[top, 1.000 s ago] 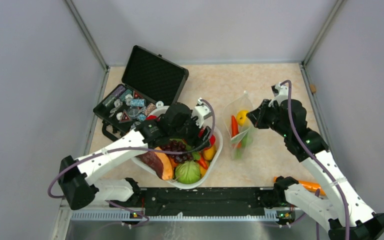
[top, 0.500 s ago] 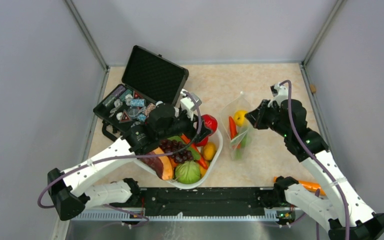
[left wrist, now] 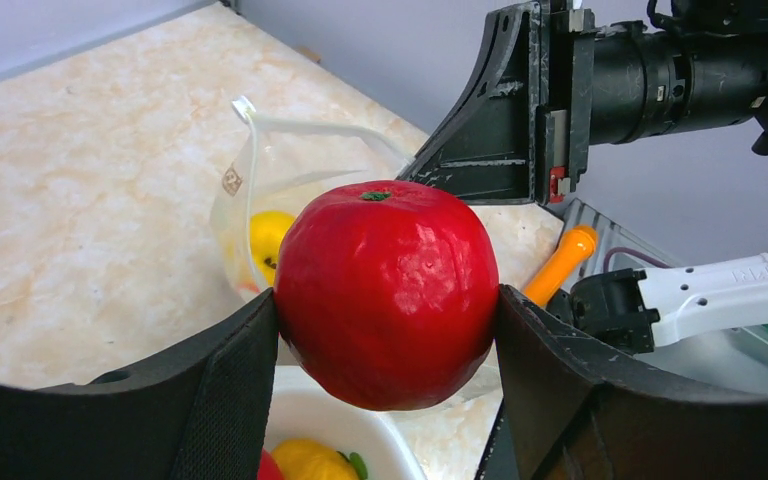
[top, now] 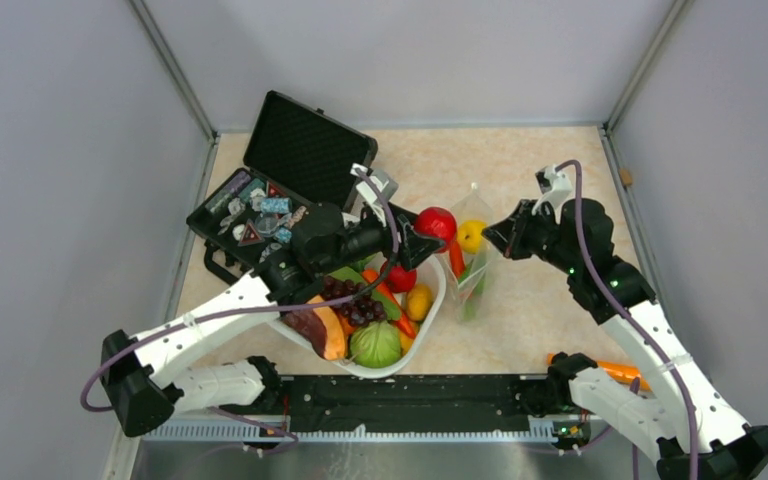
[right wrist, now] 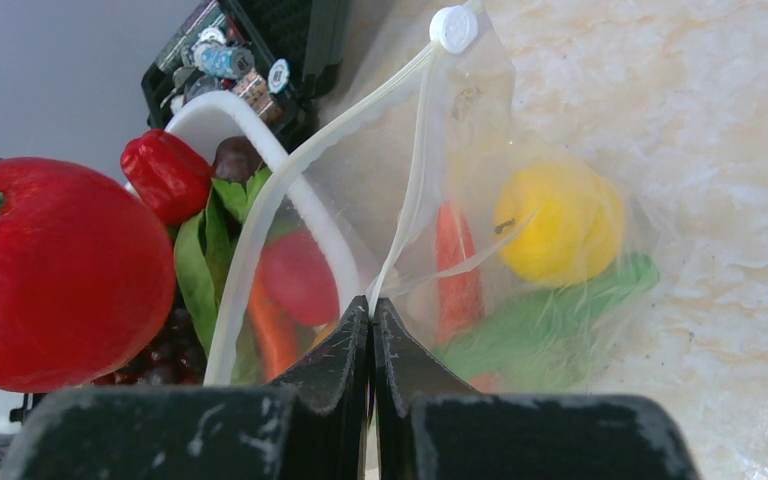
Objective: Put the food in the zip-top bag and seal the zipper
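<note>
Red tomato (left wrist: 388, 270), glossy w/ a tiny green stem, sits clamped between the two black pads of the L gripper (top: 426, 232). It's held in the air over the far right rim of the white basket (top: 434, 300), just beside the mouth of the zip-top bag (top: 476, 270). Bag stands on the table right of the basket, mouth gaping toward the tomato. Inside it: yellow lemon (right wrist: 557, 222), a red-orange piece (right wrist: 457, 270) and a long green pod (right wrist: 570, 295) at the bottom. R gripper (right wrist: 372, 325) is squeezed tight on the zipper (right wrist: 418, 150) strip at the bag's lip, holding that edge up. White slider tab (right wrist: 453, 28) sits at the strip's far end. Basket holds dark grapes (top: 355, 300), papaya slice (top: 325, 332), green cabbage (top: 375, 344), etc. Black case (top: 310, 150) lies open behind it, lid up. Orange carrot (top: 622, 372) lies near the R arm's base.
</note>
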